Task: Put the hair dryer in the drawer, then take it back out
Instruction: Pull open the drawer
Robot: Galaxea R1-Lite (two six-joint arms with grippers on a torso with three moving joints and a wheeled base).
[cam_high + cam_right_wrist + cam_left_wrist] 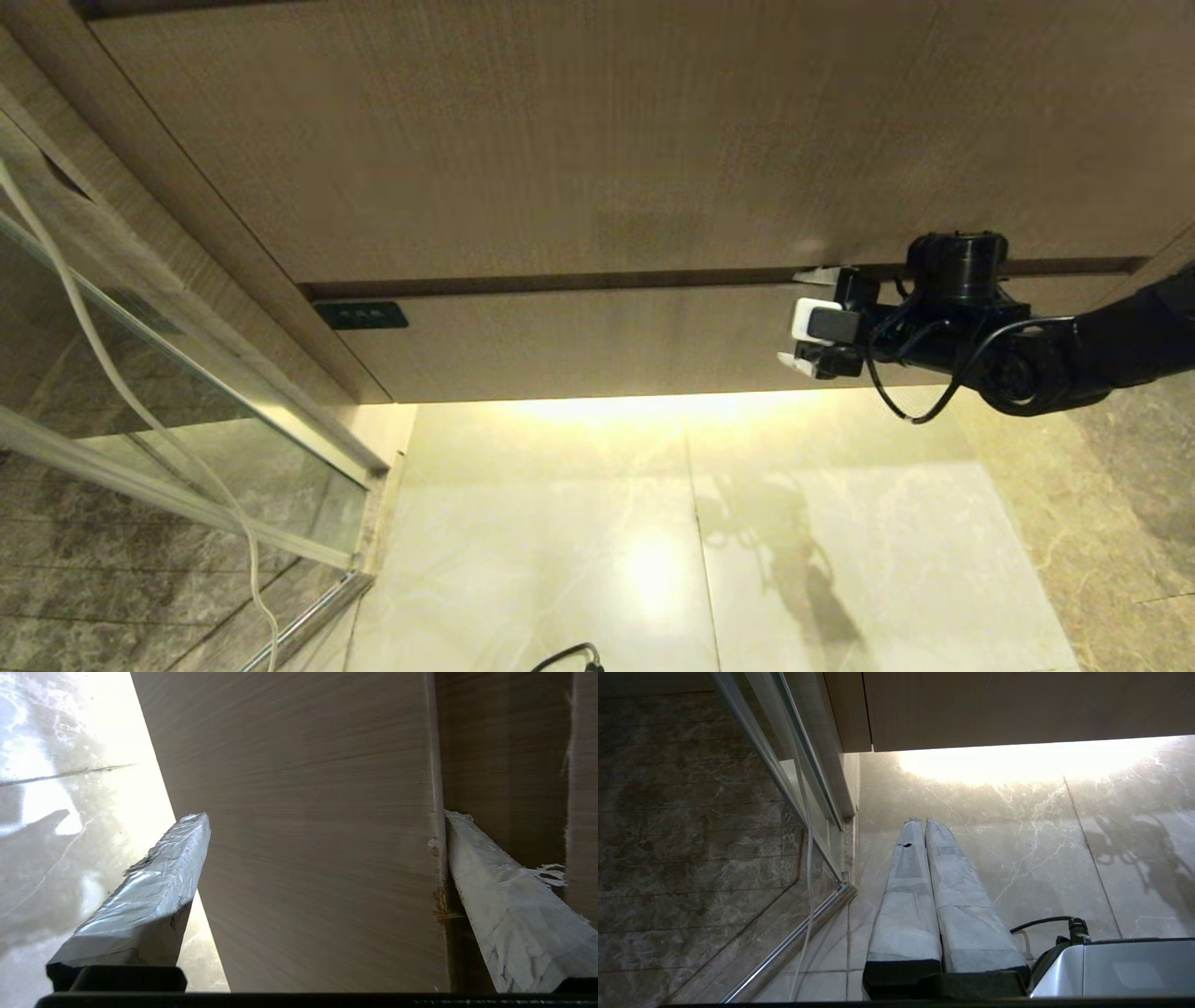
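The drawer [597, 341] is the low, wide wood-grain front with a small dark label [359, 315], and it sits closed under a dark gap. My right gripper [801, 317] is at the drawer's right part, open, with its jaws spanning the front's height. In the right wrist view the right gripper [327, 815] has one finger [486, 877] in the gap above the drawer [303, 896]. Its other finger [154, 882] ends in front of the drawer, just short of its lower edge. My left gripper [923, 821] is parked, shut and empty, pointing at the floor. The hair dryer is out of view.
A taller wood-grain panel [560, 140] rises above the drawer. A glass shower door with a metal frame [187, 411] stands at the left, with a white cord [121, 392] hanging by it. Pale marble floor [653, 541] spreads below the cabinet, lit from under it.
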